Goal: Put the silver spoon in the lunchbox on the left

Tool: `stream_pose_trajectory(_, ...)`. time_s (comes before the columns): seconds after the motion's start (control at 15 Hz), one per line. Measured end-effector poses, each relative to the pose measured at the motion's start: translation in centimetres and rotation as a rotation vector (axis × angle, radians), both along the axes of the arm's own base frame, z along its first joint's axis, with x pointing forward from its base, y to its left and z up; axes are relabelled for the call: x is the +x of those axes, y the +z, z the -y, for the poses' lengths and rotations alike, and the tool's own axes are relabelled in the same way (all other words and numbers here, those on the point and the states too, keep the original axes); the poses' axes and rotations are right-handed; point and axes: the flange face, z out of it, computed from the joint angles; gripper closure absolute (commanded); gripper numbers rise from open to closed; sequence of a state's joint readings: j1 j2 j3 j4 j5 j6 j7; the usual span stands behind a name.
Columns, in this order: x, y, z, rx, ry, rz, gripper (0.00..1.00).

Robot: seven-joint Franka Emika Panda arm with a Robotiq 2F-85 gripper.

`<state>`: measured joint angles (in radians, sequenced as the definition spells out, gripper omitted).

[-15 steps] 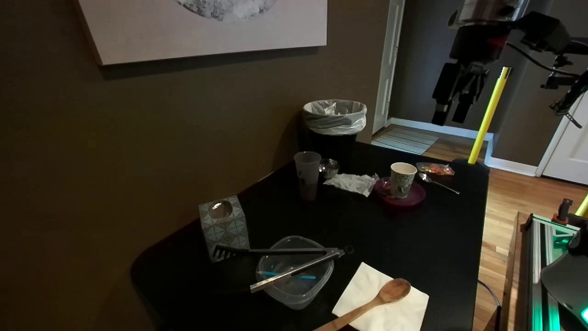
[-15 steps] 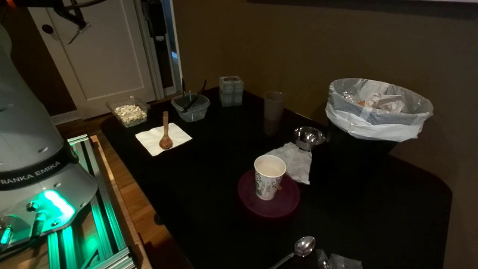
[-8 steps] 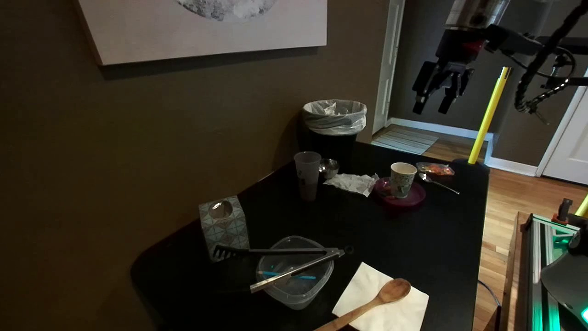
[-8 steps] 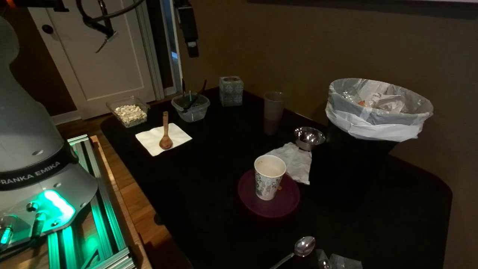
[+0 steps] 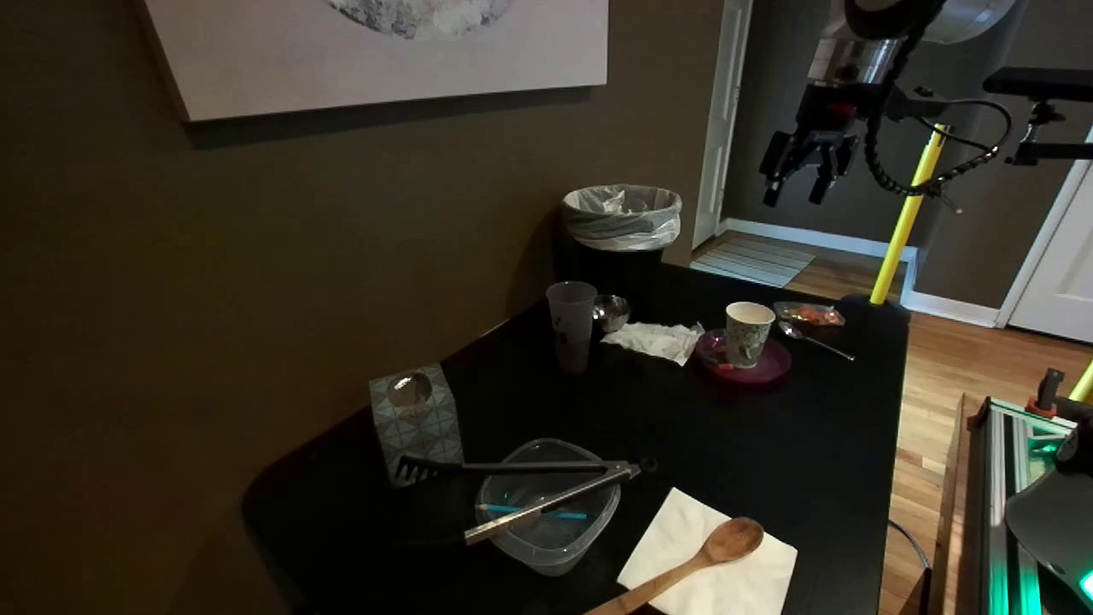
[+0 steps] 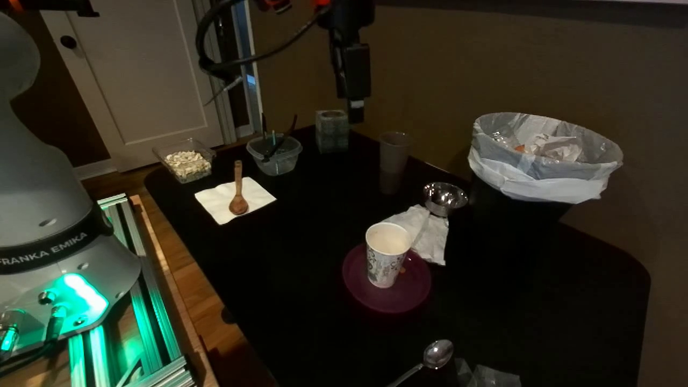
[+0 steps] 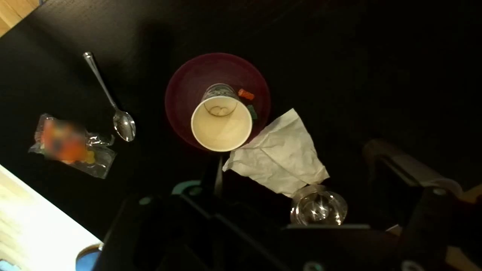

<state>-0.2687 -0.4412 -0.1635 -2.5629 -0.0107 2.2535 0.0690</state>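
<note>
The silver spoon (image 5: pixel 815 342) lies on the black table beside the purple plate. It shows in another exterior view (image 6: pixel 424 360) and the wrist view (image 7: pixel 101 84). A clear plastic container (image 5: pixel 555 559) stands at the far end from the spoon, with black-and-metal tongs across its top and a blue stick inside; it also shows in an exterior view (image 6: pixel 277 161). A second clear box (image 6: pixel 183 174) holds white pieces. I cannot tell which is the lunchbox. My gripper (image 5: pixel 794 196) is open, empty and high above the table; it shows in an exterior view (image 6: pixel 356 110) and the wrist view (image 7: pixel 308 180).
A paper cup (image 5: pixel 749 333) stands on the purple plate (image 6: pixel 360 295). Around are a crumpled napkin (image 7: pixel 280 154), metal bowl (image 6: pixel 445 199), plastic cup (image 5: pixel 572 329), candy bag (image 7: pixel 67 143), trash bin (image 6: pixel 543 183), tissue box (image 5: pixel 418 427) and wooden spoon (image 5: pixel 692 568) on a napkin.
My gripper has moved over the table, to the left in one exterior view and to the right and lower in another. It stays open. The objects on the table have not moved.
</note>
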Motion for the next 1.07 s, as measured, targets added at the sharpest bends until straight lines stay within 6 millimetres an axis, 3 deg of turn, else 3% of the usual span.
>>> stream_pose_trajectory(0.13,0.6,-0.6,1.1,0.004,-0.009,-0.017,0.00)
stream_pose_trajectory(0.4,1.2,-0.3,1.6,-0.019,-0.018,0.017,0.00)
stream_pose_trajectory(0.67,0.7,-0.2,6.0,-0.101,-0.020,0.146,0.00)
stream_pose_trajectory(0.87,-1.2,-2.6,10.5,-0.141,0.019,0.156,0.00)
stream_pose_trajectory(1.07,-3.4,-6.5,13.7,-0.152,0.094,0.094,0.00)
